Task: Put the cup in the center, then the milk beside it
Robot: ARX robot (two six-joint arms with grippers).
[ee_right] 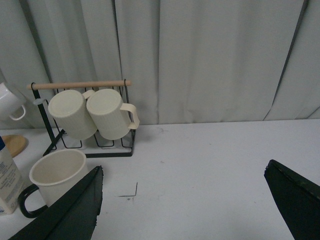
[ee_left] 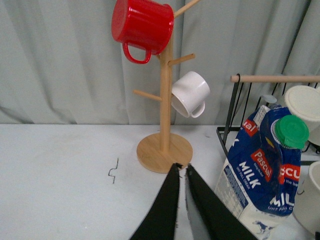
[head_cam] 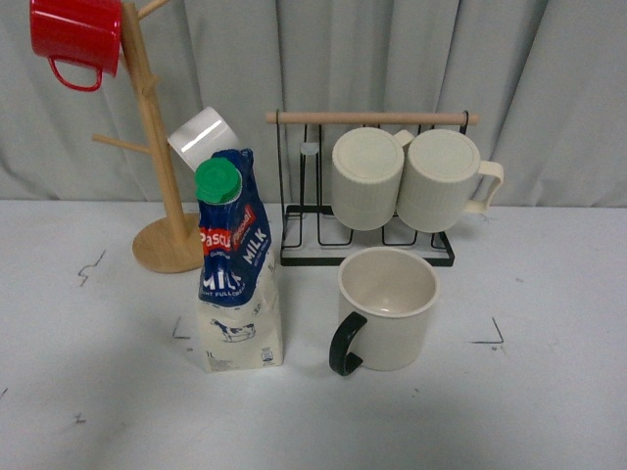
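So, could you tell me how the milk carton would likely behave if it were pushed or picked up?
The milk carton stands tall on a narrow base, so a high push would probably tip it. Its blue top looks creased, suggesting soft walls that may dent under a squeeze. The cup stands close beside it, so toppling that way could hit it.

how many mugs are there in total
5: red mug and small white mug on the wooden tree, two ribbed cream mugs on the wire rack, black-handled cup on the table.

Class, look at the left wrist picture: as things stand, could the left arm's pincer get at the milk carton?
Probably yes. The left pincer is shut and holds nothing, and the milk carton stands upright just beside it with nothing between them. It would need to open first.
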